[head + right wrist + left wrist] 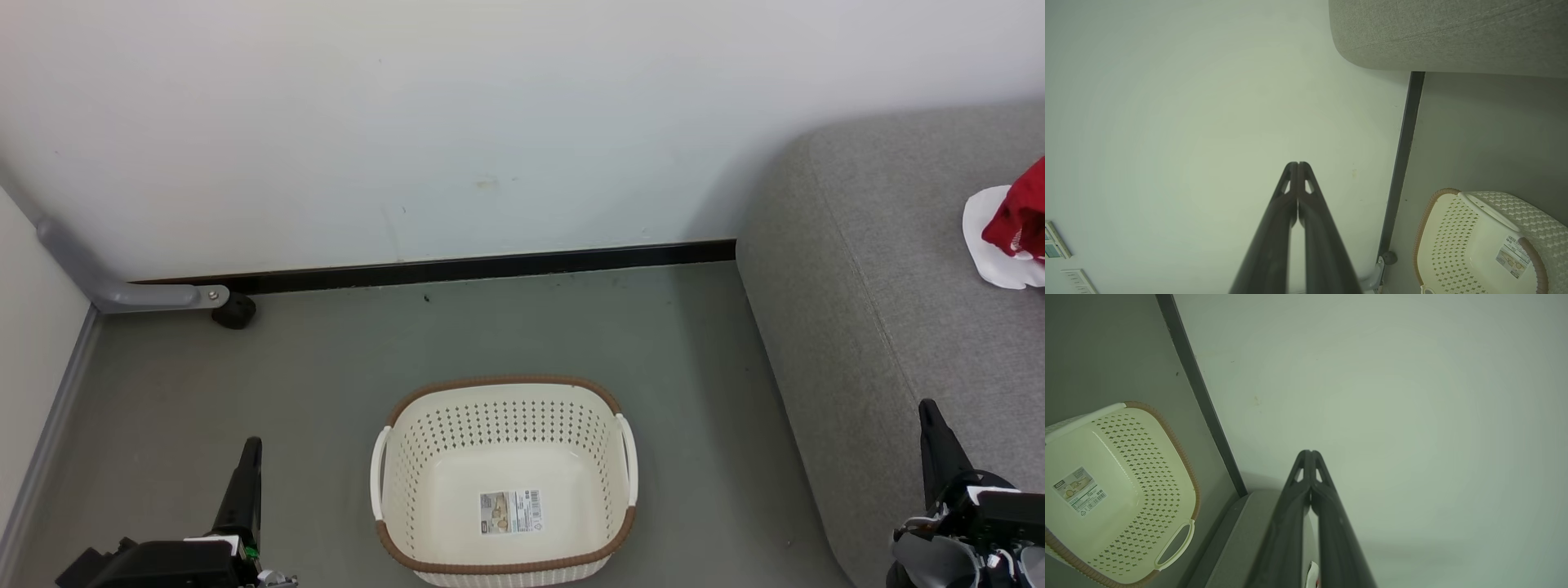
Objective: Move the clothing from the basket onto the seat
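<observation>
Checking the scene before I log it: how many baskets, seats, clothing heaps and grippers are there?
basket: 1
seat: 1
clothing, heap cut off by the picture's edge: 1
grippers, left gripper and right gripper: 2
Total: 5

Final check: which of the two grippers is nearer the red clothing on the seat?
The right gripper, beside the seat where the clothing lies; the left gripper is on the basket's far side.
</observation>
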Controlling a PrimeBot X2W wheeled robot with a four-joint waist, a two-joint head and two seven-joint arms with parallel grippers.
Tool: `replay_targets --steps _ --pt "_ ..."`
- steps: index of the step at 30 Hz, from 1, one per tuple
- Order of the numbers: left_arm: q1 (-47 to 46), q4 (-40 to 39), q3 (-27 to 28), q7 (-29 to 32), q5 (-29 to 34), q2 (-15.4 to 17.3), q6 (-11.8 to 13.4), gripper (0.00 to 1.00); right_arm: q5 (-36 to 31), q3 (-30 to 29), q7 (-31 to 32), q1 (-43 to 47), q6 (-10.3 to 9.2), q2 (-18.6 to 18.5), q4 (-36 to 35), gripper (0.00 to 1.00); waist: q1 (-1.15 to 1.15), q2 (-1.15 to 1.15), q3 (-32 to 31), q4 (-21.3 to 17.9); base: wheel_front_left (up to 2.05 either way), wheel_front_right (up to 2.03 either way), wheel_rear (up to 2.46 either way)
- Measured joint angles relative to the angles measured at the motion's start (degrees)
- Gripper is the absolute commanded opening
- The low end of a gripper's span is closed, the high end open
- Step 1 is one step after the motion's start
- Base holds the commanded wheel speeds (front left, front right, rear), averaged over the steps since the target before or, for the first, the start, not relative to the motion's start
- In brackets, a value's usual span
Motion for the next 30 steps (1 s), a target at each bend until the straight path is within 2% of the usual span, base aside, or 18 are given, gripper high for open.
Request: replay_targets --steps 30 --pt "0.00 -0.04 0.00 0.00 -0.01 -0.01 0.00 0.00 0.08 0.00 0.00 0.01 0.00 0.00 -0.02 0.00 0.00 0.00 0.00 0.00 0.00 0.00 0.00"
